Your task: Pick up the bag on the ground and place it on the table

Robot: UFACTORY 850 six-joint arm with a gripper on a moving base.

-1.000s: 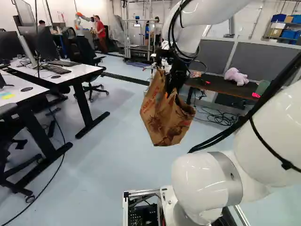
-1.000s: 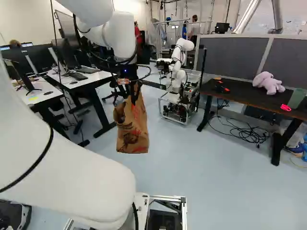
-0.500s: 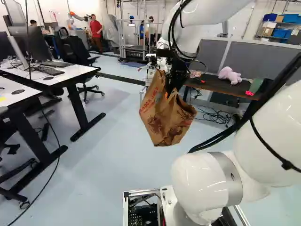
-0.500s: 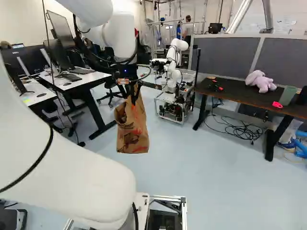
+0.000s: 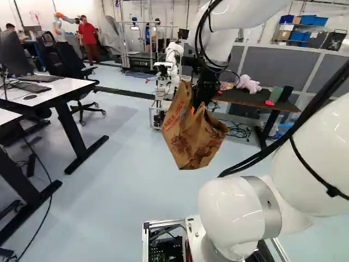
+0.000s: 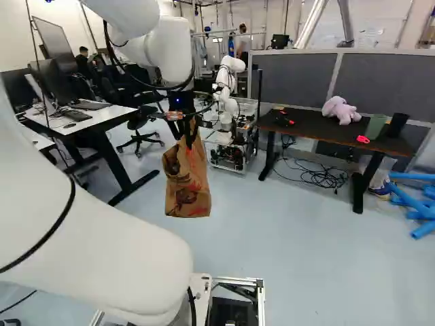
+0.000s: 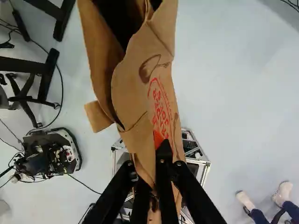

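**Brown paper bag (image 5: 191,136) hangs aloft in your gripper (image 6: 191,138)**

Your gripper pinches the paper bag between its two fingers, close to the upper edge, the bag's mouth gaping and its red-printed sides hanging above the pale floor (image 6: 272,238). Beyond it, near the left end of the dark table (image 6: 309,125), you see another robot (image 6: 228,146) on a wheeled frame. Small black-and-red items (image 6: 284,121) lie at that worktop's left end; a purple plush toy (image 6: 340,110) sits by its back edge. Toward the right end stand a green cup (image 6: 375,126) and a black cup (image 6: 397,125), with a bright pink object (image 6: 363,139) near the front edge. Cables (image 6: 319,178) tangle on the floor below, and blue tubes (image 6: 414,204) lie past the right end. At the left of your left base view, keyboards (image 5: 41,78) rest on a white desk (image 5: 65,86).
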